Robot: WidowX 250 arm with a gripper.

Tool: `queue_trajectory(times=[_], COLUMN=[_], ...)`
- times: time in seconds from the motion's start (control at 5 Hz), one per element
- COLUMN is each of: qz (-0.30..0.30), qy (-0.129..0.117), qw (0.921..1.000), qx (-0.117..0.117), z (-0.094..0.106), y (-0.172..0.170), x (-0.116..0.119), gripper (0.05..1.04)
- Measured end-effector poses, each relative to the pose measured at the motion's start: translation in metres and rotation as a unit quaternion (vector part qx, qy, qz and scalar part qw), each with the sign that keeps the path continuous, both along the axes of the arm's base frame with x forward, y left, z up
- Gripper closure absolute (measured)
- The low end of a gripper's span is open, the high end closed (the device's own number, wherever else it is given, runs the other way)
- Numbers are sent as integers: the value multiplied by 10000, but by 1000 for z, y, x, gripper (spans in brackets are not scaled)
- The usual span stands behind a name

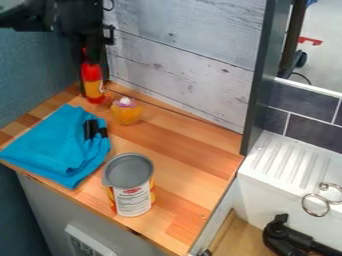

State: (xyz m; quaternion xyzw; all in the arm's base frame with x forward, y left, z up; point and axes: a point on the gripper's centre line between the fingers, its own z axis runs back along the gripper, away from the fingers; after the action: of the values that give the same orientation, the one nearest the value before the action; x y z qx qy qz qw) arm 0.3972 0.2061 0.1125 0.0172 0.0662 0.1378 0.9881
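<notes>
Evidently comes in from the top left corner as a black arm (30,16), roughly level along the upper edge, then bends down steeply at its front end. Hangs from there as a black gripper (93,56), pointed downward over the counter's (172,131) back left corner, close in front of the white boards (190,65) and beside the dark wall (37,75). Overlaps in view the top of a red and yellow bottle (93,84), upright on the wood in that same corner, with a dark strip running down along its left side. Impossible to tell whether spread, pressed together or pinching the bottle, the upper part being hidden. Just to the right of the bottle, near the boards, sits an orange cup (127,114) with something white and purple on top. In front of both, at the counter's left, lies a folded blue cloth (57,145) with black pieces at its right side. Nearer the front edge, to the right of the cloth and well apart from the gripper, stands an upright can (133,201) with a grey top and a pale label. Off to the right, past the divider (266,75), runs a ridged white sink unit (275,159) with metal rings (316,204) on its front.
</notes>
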Motion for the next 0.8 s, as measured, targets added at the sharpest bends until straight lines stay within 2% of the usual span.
queue_trajectory(times=[0.2,0.6,0.8], qz=[53,41,67], qy=[265,340,278], qw=[9996,9993,9993], qx=[-64,-158,-243], z=[-15,-19,-23], y=[3,2,0], x=[2,3,5], gripper=[741,741,678])
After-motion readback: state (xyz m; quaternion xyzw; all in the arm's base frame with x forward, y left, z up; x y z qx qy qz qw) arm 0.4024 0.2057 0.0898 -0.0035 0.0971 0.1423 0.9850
